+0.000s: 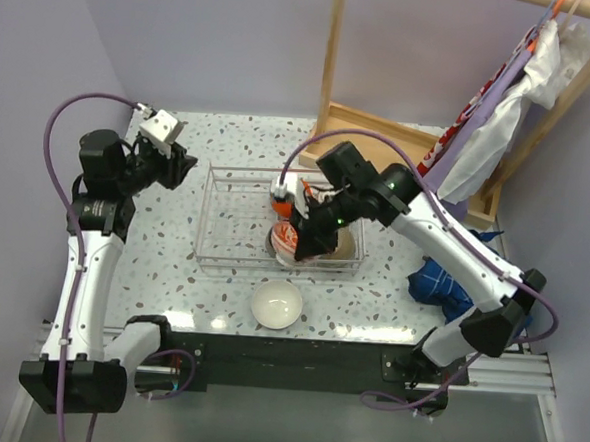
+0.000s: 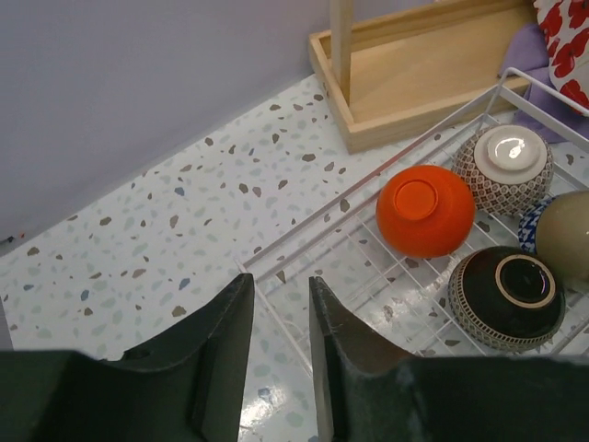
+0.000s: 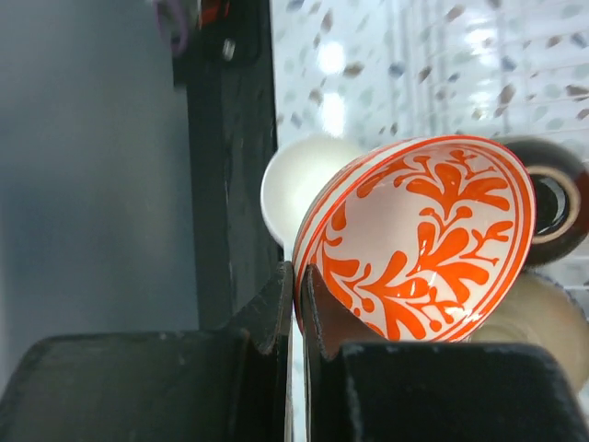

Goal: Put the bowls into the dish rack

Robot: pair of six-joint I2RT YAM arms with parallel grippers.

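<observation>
Jaws of the right gripper [image 3: 296, 278] are pinching the red-patterned bowl [image 3: 423, 239] over the dish rack [image 1: 204, 215], the left gripper [image 2: 281, 308] is hanging apart, empty — several bowls [image 2: 425, 210] are sitting racked, white bowl [image 1: 276, 303] waiting outside.

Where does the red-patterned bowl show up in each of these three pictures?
Top external: the red-patterned bowl is at centre, over the dish rack's near half.
Left wrist: not in it.
Right wrist: it fills the middle, rim pinched by the right gripper.
Shared landmark: the speckled table, in all three.
</observation>
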